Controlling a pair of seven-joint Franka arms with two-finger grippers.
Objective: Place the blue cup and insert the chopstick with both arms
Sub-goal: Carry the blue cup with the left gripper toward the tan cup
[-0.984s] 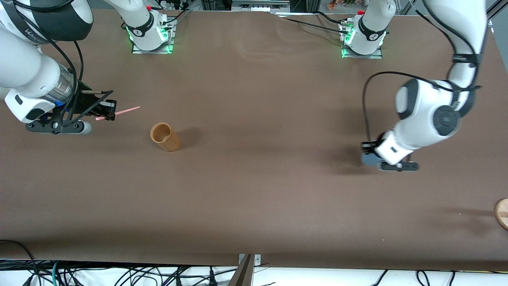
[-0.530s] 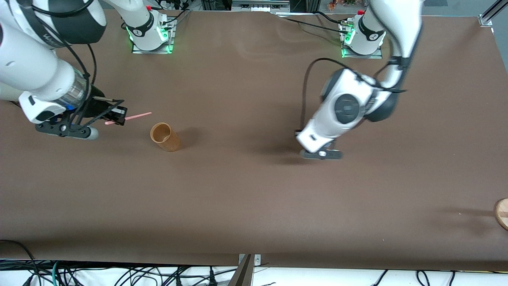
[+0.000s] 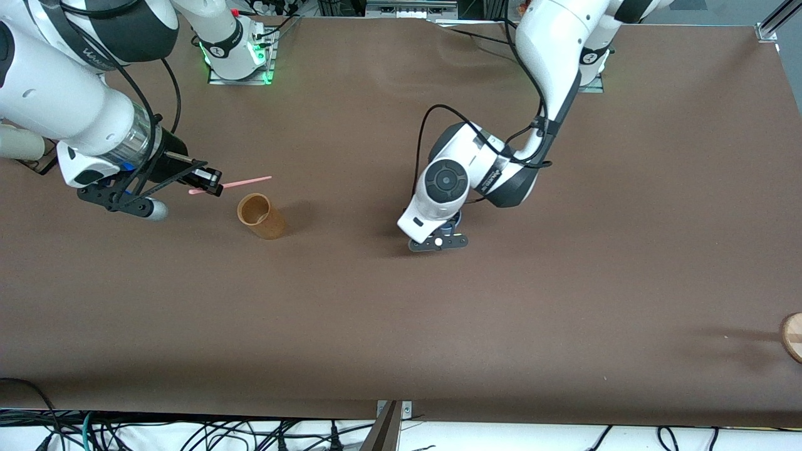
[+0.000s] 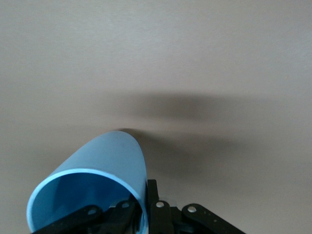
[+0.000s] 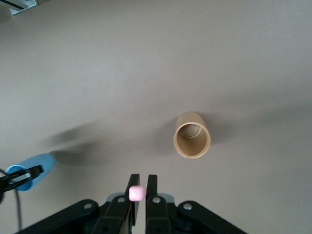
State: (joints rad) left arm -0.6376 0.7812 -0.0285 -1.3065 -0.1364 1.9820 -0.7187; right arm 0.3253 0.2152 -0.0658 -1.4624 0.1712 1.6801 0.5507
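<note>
The blue cup [image 4: 97, 180] hangs tilted in my left gripper [image 4: 144, 189], which is shut on its wall, one finger inside the rim and one outside. In the front view this gripper [image 3: 442, 238] is low over the middle of the table, and the wrist hides nearly all of the cup. My right gripper [image 3: 212, 181] is shut on the pale-pink chopstick [image 3: 247, 181], held pointing down toward the table, still high above it. In the right wrist view the chopstick's end [image 5: 137, 193] shows between the fingers of that gripper [image 5: 141, 181], with the blue cup [image 5: 30, 170] farther off.
A tan-brown cup [image 3: 260, 217] stands upright toward the right arm's end of the table, also seen open-mouthed as the brown cup [image 5: 191, 135]. A round wooden piece [image 3: 793, 336] lies at the table edge at the left arm's end.
The left arm has swung with the blue cup from its own end of the table to the middle. The right gripper has carried the chopstick closer to the brown cup.
</note>
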